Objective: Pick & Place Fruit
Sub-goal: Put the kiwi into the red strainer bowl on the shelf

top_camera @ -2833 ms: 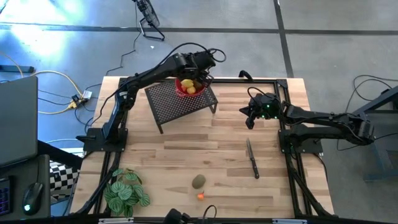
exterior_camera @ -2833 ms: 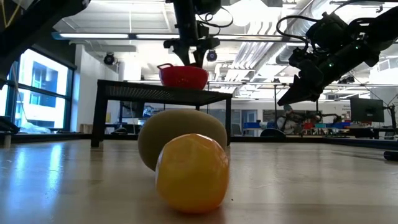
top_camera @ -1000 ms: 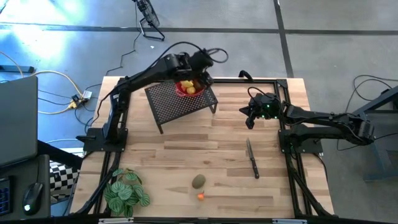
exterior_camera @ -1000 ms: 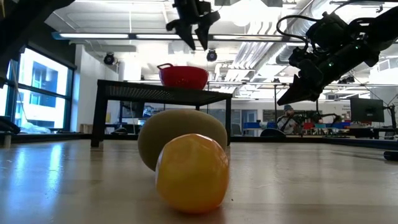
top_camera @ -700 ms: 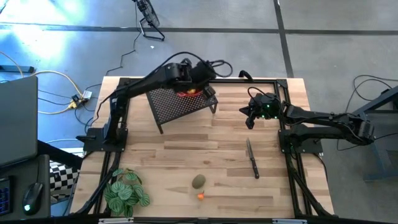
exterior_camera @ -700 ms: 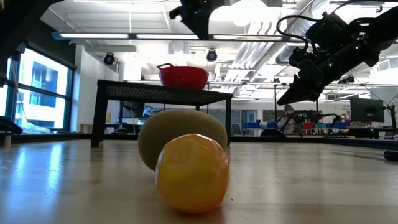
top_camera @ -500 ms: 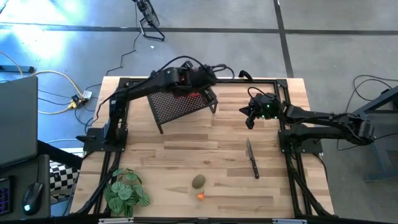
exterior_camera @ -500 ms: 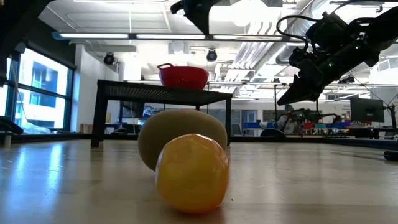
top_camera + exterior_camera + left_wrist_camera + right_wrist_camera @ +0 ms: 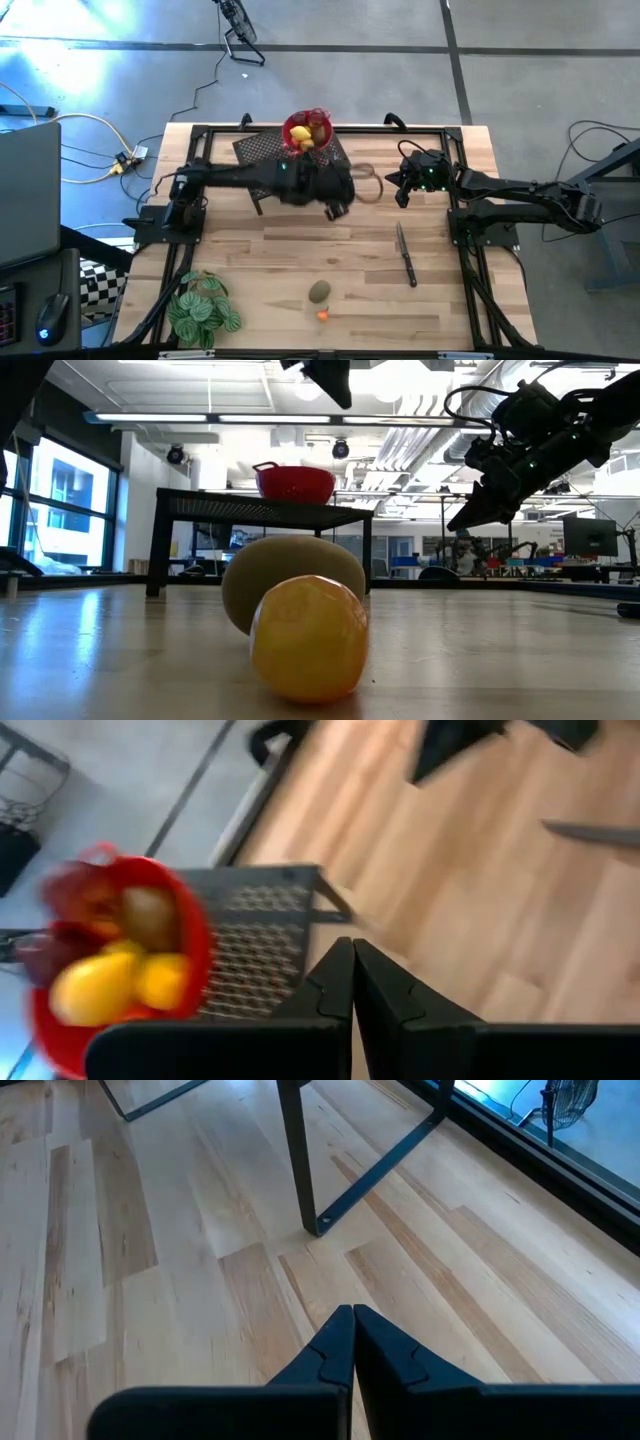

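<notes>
- Wooden planks make up the table (image 9: 300, 250), with a black mesh stand (image 9: 262, 150) toward its far edge.
- On the stand sits a red bowl (image 9: 307, 131) with yellow fruit (image 9: 306, 141) and darker pieces in it.
- An olive-green fruit (image 9: 319, 291) and a tiny orange fruit (image 9: 322, 315) lie close together near the front edge, well apart from the stand, beside a leafy plant (image 9: 202, 308).
- A knife (image 9: 405, 254) lies to the right of the stand, flat on the wood.
- Just in front of the stand hangs the left gripper (image 9: 335, 208), fingers pressed together, holding nothing.
- To the right of the stand hangs the right gripper (image 9: 401, 197), also closed and empty.
</notes>
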